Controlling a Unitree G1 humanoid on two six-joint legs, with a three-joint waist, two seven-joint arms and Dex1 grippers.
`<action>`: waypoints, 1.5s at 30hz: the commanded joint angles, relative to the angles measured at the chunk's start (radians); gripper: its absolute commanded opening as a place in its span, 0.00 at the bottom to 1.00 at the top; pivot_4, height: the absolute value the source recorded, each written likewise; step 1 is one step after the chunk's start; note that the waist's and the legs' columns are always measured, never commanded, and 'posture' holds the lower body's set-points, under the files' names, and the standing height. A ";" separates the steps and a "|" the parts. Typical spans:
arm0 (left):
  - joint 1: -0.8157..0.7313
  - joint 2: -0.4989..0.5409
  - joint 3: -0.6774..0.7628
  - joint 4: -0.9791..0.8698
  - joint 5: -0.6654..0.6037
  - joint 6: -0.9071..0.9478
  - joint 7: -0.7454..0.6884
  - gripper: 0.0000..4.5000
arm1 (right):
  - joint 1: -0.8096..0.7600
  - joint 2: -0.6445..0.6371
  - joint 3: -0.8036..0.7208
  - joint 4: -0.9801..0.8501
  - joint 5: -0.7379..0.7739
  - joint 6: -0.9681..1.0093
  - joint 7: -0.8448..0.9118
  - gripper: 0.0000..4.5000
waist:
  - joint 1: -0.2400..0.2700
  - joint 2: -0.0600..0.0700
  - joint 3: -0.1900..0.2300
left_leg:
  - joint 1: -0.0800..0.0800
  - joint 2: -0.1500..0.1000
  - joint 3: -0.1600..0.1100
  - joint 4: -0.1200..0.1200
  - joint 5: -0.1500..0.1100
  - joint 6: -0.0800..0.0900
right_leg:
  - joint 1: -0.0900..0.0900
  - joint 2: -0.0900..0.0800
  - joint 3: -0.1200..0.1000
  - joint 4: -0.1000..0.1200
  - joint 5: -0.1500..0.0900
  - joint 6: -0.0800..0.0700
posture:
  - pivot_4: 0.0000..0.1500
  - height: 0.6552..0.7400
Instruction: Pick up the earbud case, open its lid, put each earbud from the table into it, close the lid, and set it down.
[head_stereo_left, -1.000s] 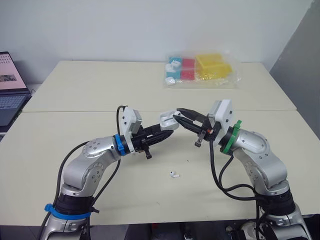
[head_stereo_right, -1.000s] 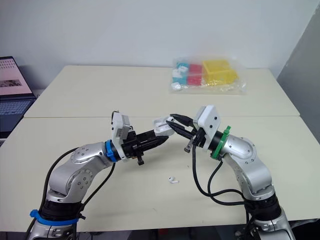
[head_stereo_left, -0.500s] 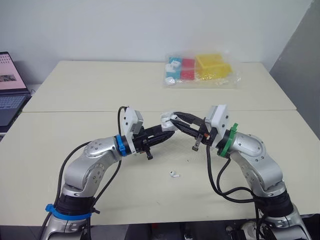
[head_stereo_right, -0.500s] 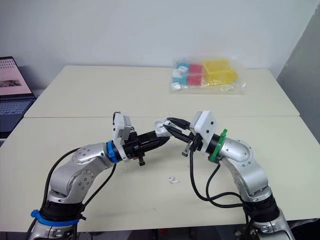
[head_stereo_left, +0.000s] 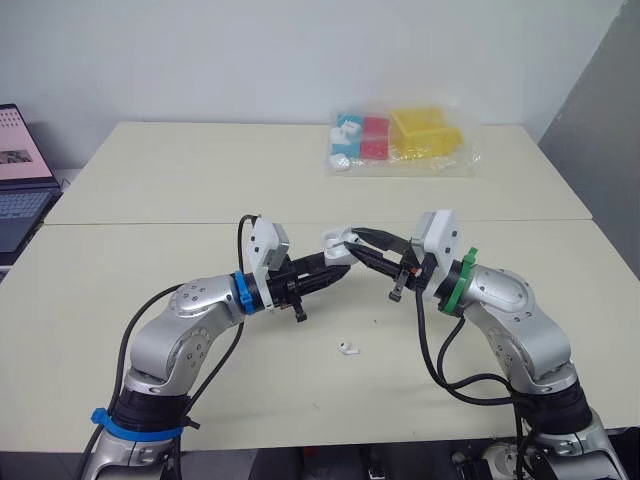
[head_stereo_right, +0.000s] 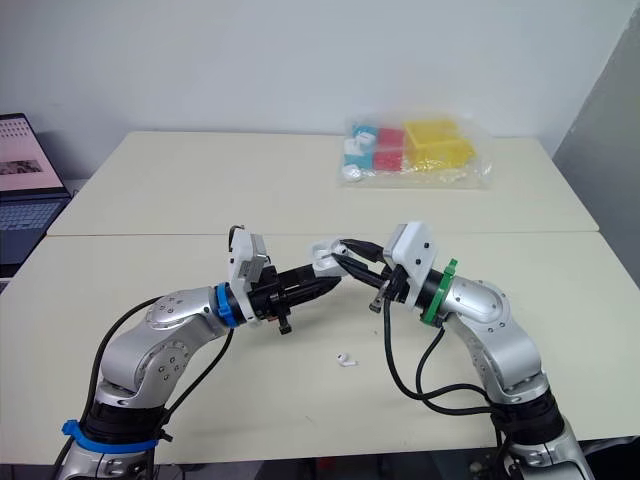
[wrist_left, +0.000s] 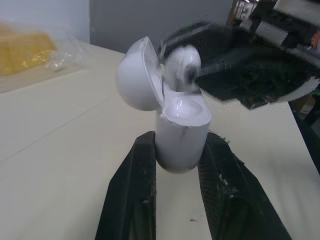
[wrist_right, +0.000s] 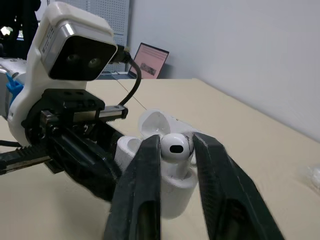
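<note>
The left gripper is clamping the lower body of the white case between its two fingers, holding it upright in the air above the surface with the lid tipped back open. The right gripper is pinching an earbud in a narrow grip, rounded head up, right at the mouth of the case. Whether the stem is already entering its socket cannot be told. The step in hand appears to be seating this earbud. To do it well, the right arm should be lining the stem up with the socket and pressing straight down along the case's own axis. The left gripper should meanwhile be bracing the case so it is not twisting in the grip. The right fingers should be staying off the open lid so they are not knocking it shut. They should let go only once the earbud is sitting flush, parting just enough not to drag it back out. The other earbud is lying on the surface nearer the robot, well apart from the case, waiting for the same treatment.
</note>
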 joint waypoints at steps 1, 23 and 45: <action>-0.015 0.000 0.006 -0.044 0.013 -0.053 -0.012 0.18 | -0.020 -0.018 -0.029 -0.057 0.044 0.051 0.001 0.56 | 0.000 0.000 0.000 | 0.000 0.000 0.000 0.000 0.000 0.000 | 0.000 0.000 0.000 0.000 0.000 0.000 | 1.00 1.00; 0.082 0.039 0.048 0.041 0.165 -0.223 0.021 0.18 | -0.053 -0.389 0.253 -0.217 -0.048 0.387 0.062 0.56 | -0.003 0.000 0.000 | 0.001 0.001 0.000 -0.001 0.000 0.000 | 0.000 -0.001 -0.001 -0.001 0.000 0.000 | 1.00 1.00; 0.103 0.048 0.048 0.012 0.160 -0.198 0.018 0.18 | -0.017 -0.183 0.426 0.010 -0.217 0.372 0.061 0.52 | 0.001 0.000 0.000 | -0.003 0.000 -0.001 0.000 0.000 0.000 | -0.001 -0.001 -0.003 -0.002 0.000 0.000 | 1.00 1.00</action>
